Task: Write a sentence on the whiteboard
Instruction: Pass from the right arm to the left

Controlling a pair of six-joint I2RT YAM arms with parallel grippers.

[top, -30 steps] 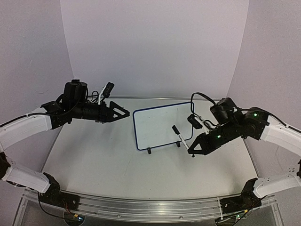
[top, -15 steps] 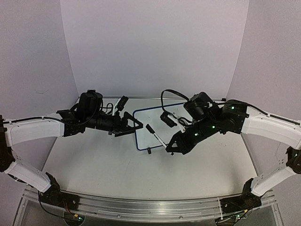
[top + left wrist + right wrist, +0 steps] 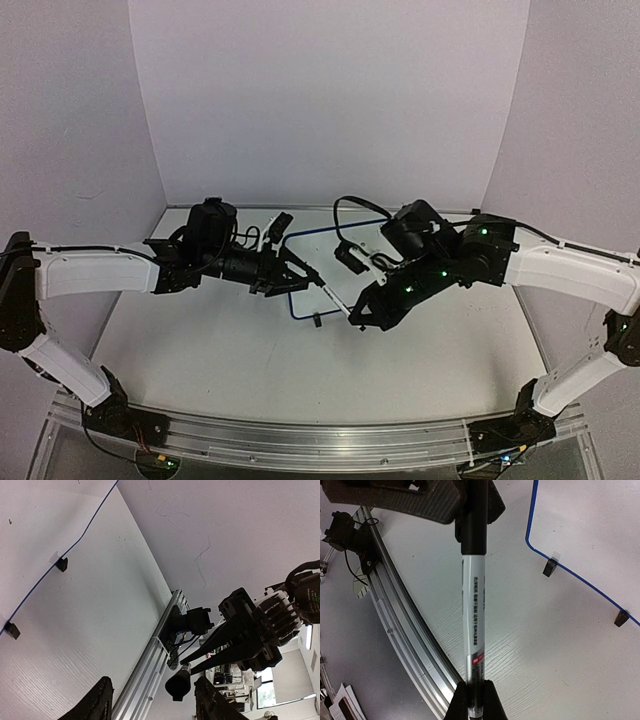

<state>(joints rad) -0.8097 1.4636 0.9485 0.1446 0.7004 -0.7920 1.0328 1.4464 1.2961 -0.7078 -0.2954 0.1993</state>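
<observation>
While the whiteboard (image 3: 315,245) is standing on its feet (image 3: 548,569) toward the far middle of the table (image 3: 200,340), with no writing showing on the parts of its face that are visible, a marker (image 3: 330,292) is hanging just in front of its near left corner. The marker's long axis is running from near right to far left. The right gripper (image 3: 358,318) is clamping the tail of the barrel, and the black cap (image 3: 475,520) is pointing straight at the left gripper (image 3: 305,272). The left wrist view is showing that gripper's fingers spread wide, with the cap end sitting between them and apparently not yet pinched. The left arm is therefore the nearer one to the cap. The coming move is probably a close on the cap and a pull along that axis, away from the right gripper.
</observation>
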